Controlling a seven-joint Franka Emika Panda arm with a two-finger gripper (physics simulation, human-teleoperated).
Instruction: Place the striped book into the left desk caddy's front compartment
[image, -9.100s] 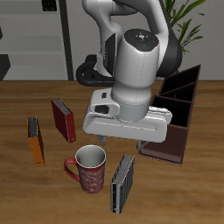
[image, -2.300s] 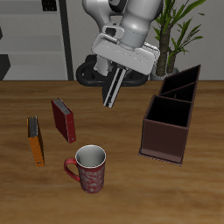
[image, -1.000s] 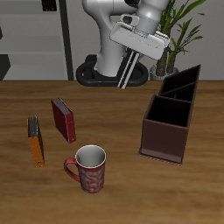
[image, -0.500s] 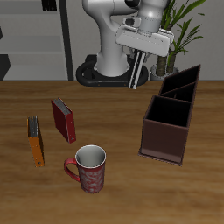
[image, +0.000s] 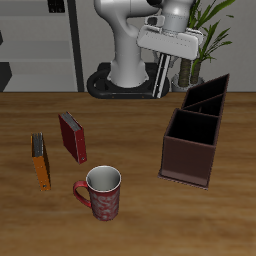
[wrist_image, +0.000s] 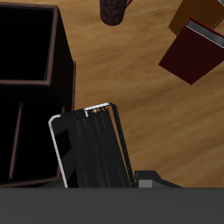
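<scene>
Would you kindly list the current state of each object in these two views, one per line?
Two-finger gripper: shut on the striped book, raised above the table.
Thin dark striped book: held, hanging nearly upright, not yet in the caddy.
Dark maroon-brown desk caddy: on the table, open-topped, all compartments look empty.
Red book: standing on the table.
Orange book: standing on the table.
Red patterned mug: upright, looks empty.

A red book (image: 72, 137) is seen standing on the wooden worktop (image: 130, 150), with an orange book (image: 40, 161) just beside it, nearer the front edge. A patterned red mug (image: 101, 193) (its handle turned toward the orange book) is set nearest the front. A leafy plant (image: 212, 25) is seen behind the worktop.
</scene>
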